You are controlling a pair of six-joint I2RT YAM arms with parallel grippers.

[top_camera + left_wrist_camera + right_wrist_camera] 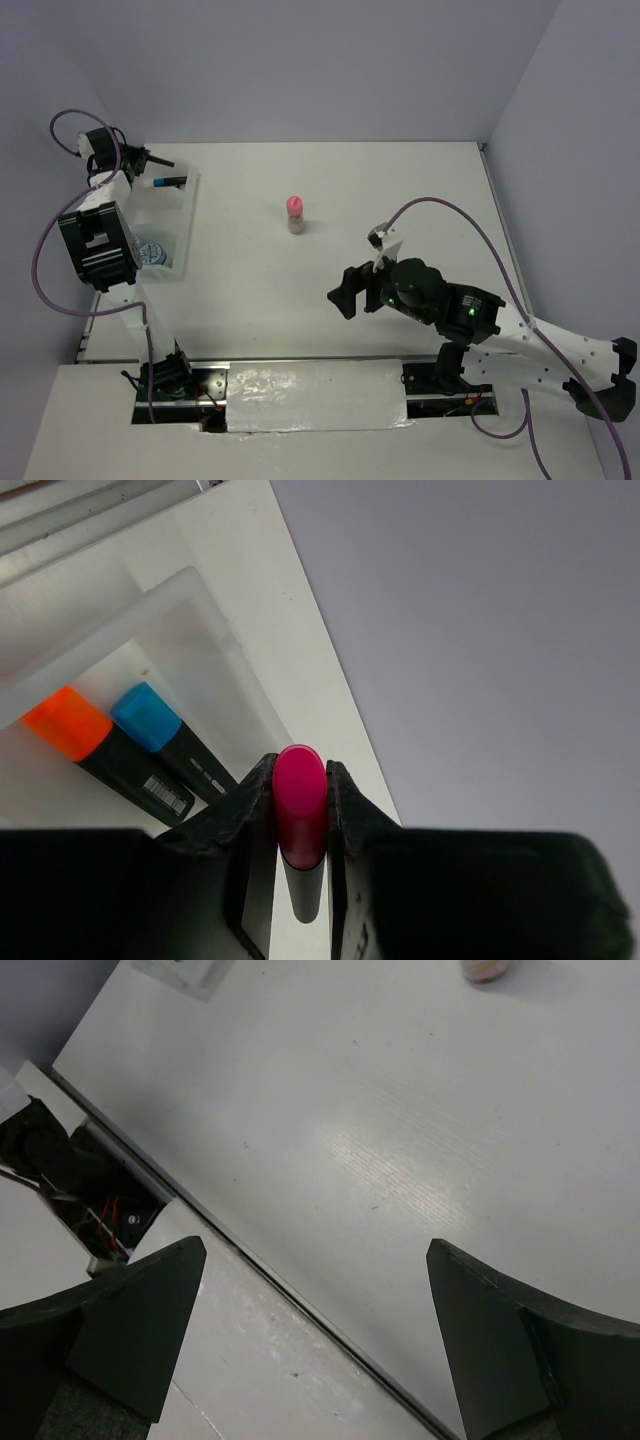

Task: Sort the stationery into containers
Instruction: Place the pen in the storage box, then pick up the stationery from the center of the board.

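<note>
**pink-capped marker pinched by the tray**

the left gripper (299,773) is clamped on the glossy pink-capped marker (300,815), near the translucent white tray (190,590) where the orange-capped marker (68,722) and the blue-capped marker (146,716) lie together. the right gripper (315,1248) gapes wide, holding nothing.

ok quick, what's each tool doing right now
left tool: closed on the pink-capped marker
right tool: open, holding nothing

Pink-capped marker (300,830); orange-capped marker (110,755); blue-capped marker (175,740); seemingly white tray (150,600)
</note>
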